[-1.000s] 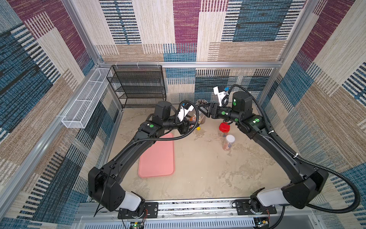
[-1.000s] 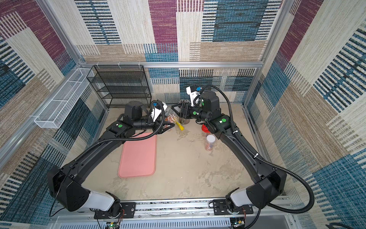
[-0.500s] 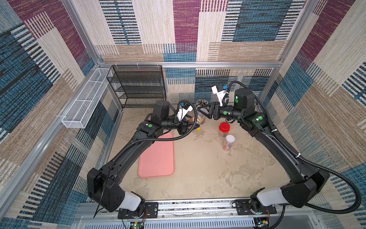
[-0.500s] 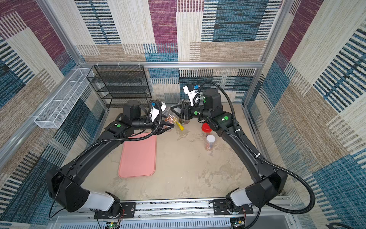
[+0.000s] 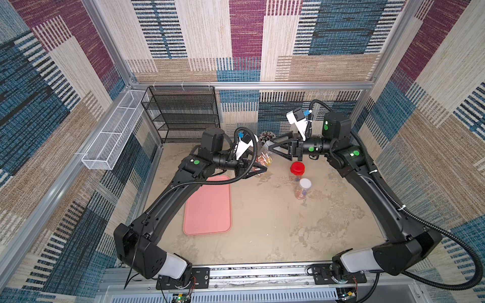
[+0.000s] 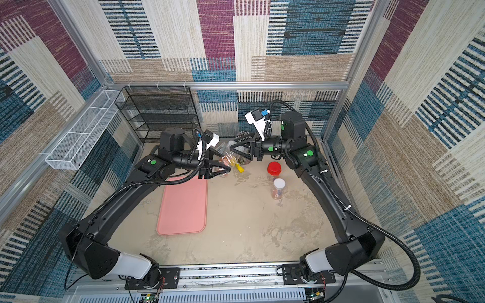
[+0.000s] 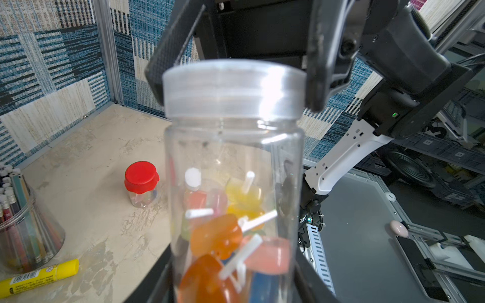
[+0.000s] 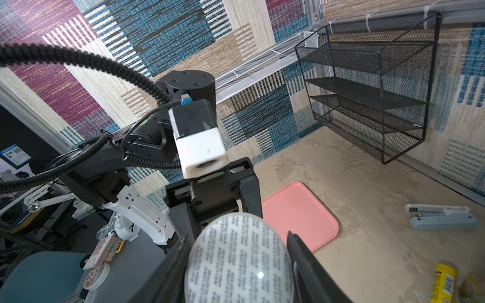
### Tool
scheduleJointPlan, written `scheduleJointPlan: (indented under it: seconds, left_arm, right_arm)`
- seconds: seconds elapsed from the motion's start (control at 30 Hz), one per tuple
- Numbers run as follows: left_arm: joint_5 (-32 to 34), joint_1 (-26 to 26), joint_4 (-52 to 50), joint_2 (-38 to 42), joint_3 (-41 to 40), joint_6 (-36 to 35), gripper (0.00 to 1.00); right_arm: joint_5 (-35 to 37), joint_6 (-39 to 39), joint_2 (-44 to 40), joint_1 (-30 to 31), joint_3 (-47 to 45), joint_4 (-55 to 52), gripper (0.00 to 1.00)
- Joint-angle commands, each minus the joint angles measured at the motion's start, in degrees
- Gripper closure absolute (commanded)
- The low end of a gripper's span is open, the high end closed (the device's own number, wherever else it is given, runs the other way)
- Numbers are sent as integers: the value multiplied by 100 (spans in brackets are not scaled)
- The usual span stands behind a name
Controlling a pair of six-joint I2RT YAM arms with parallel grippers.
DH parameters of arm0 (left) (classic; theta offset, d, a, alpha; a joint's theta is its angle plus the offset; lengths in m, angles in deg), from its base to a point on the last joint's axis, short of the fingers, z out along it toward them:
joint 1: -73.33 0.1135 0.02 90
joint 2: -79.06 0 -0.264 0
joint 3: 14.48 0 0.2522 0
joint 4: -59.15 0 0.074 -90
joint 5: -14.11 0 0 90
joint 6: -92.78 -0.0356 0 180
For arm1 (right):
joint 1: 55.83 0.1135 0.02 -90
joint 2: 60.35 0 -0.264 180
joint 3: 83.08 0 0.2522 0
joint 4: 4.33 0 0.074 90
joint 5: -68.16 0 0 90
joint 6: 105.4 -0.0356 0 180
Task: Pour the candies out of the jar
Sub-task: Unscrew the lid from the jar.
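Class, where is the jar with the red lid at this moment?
In both top views the red-lidded jar stands on the table on the robot's right side, next to the white-lidded jar and nearer the back wall than it.

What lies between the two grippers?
The jar of candies. The left gripper clamps its body and the right gripper grips its lid. The left wrist view shows this best.
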Motion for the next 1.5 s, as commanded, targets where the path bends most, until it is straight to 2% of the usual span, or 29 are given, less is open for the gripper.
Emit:
scheduleJointPlan:
  seconds: [0.0, 0.43, 0.67, 0.9, 1.2, 1.37, 1.47]
  left_arm:
    - [-503, -7, 21, -23, 43, -219, 100]
    - [-313, -7, 210, -34, -76, -173, 100]
    - [-252, -7, 324, -65, -33, -95, 100]
    - [-216, -7, 312, -97, 12, -73, 100]
    - [165, -7, 299, -90, -61, -103, 100]
    - [597, -7, 347, -127, -122, -51, 100]
    - [808, -7, 382, -162, -129, -52, 100]
  right_arm:
    - [59, 96, 2, -69, 52, 77, 49]
    - [-43, 52, 11, -185, -74, 232, 48]
    - [92, 37, -54, -184, -420, 385, 39]
    - [96, 8, -76, -186, -484, 449, 34]
    - [290, -110, -164, -186, -374, 425, 9]
    - [764, -395, -209, -185, -159, 315, 2]
    - [1083, -645, -192, -186, 3, 255, 2]
